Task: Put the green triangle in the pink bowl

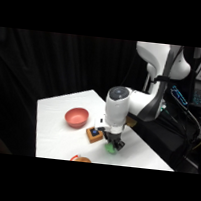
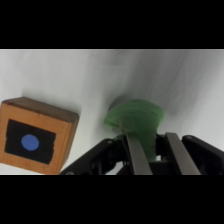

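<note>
The claw (image 2: 151, 150) is sitting low on the bench (image 1: 62, 109), fingers seemingly clamping the green triangle (image 2: 135, 117) beside the orange-brown block (image 2: 35, 135), so the grasp step is underway, and next is calling for lifting and carrying toward the pink bowl (image 1: 76, 117).

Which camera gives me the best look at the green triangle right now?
The wrist view: the green triangle fills the centre, sitting between the gripper jaws on the white table. In the side view it is only a small green patch under the gripper.
</note>
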